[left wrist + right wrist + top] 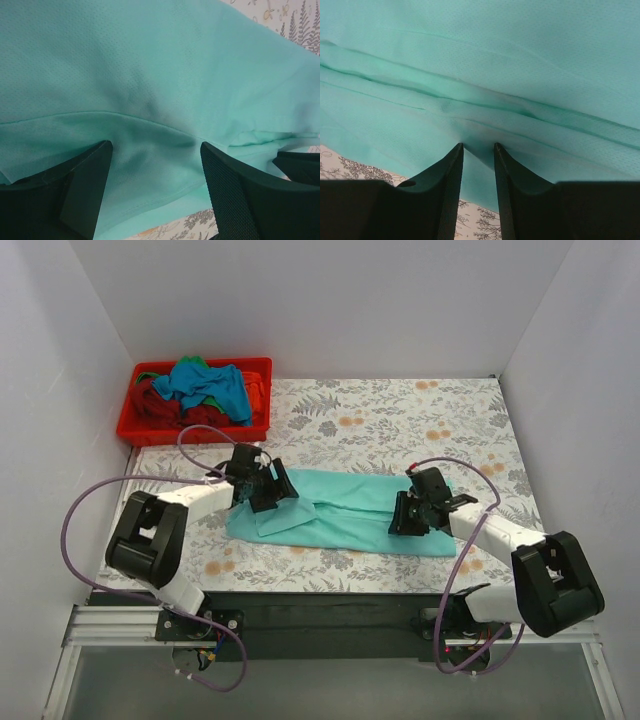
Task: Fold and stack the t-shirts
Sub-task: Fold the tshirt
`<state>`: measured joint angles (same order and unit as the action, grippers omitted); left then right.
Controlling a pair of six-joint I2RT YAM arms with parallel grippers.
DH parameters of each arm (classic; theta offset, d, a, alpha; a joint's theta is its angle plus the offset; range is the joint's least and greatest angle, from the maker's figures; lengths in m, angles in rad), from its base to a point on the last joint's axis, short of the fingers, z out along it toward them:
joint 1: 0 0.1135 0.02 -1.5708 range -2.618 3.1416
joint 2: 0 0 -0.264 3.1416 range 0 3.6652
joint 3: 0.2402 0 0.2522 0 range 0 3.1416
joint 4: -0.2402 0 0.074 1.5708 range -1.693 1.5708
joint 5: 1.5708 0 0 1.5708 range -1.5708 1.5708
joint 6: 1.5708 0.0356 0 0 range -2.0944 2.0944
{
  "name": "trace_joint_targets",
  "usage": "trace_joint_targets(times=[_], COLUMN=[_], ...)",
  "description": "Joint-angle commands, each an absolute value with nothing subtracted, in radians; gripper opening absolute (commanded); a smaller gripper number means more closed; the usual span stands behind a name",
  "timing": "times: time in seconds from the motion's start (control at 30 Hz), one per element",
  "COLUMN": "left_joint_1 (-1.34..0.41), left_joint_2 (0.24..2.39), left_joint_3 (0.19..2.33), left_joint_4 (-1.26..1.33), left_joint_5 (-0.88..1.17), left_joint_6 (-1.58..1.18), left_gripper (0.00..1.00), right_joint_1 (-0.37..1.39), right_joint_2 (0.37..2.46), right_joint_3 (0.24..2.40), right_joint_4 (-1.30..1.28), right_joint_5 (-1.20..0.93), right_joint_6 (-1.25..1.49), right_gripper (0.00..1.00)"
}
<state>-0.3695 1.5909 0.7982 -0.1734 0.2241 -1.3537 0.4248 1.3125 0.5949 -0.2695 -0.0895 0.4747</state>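
Observation:
A mint-teal t-shirt (350,508) lies folded into a long band across the flowered table. My left gripper (272,488) stands over its left end, open, and the left wrist view shows the jaws wide apart (156,150) with a hemmed flap of the shirt (150,100) lying loose between them. My right gripper (408,515) is at the shirt's right end. In the right wrist view its jaws (478,146) stand close together, with a small gap at their tips and the shirt lying unpinched beneath them. Other t-shirts (205,385), blue, green and dark red, are heaped in the bin.
A red plastic bin (135,430) stands at the back left corner of the table. White walls close in the left, back and right sides. The flowered tablecloth (400,420) shows behind the shirt and along its near edge.

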Motion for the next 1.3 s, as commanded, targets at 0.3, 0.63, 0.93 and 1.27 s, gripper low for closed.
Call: trace_joint_targets(times=[0.3, 0.63, 0.93, 1.27], left_joint_1=[-0.480, -0.517, -0.515, -0.517], left_joint_2=[1.916, 2.137, 2.295, 2.292], left_joint_3=[1.077, 1.391, 1.685, 1.867], left_joint_4=[-0.251, -0.370, -0.478, -0.555], left_joint_5=[0.181, 0.149, 0.098, 0.092], left_joint_6=[-1.275, -1.209, -1.143, -1.127], left_gripper=[0.70, 0.70, 0.70, 0.71], right_joint_1=[0.428, 0.436, 0.478, 0.538], right_joint_2=[1.080, 1.032, 1.097, 1.141], right_joint_3=[0.437, 0.451, 0.466, 0.563], right_joint_4=[-0.385, -0.436, -0.384, -0.394], right_joint_5=[-0.112, -0.114, -0.127, -0.101], right_joint_6=[0.638, 0.643, 0.655, 0.638], right_gripper=[0.38, 0.38, 0.38, 0.39])
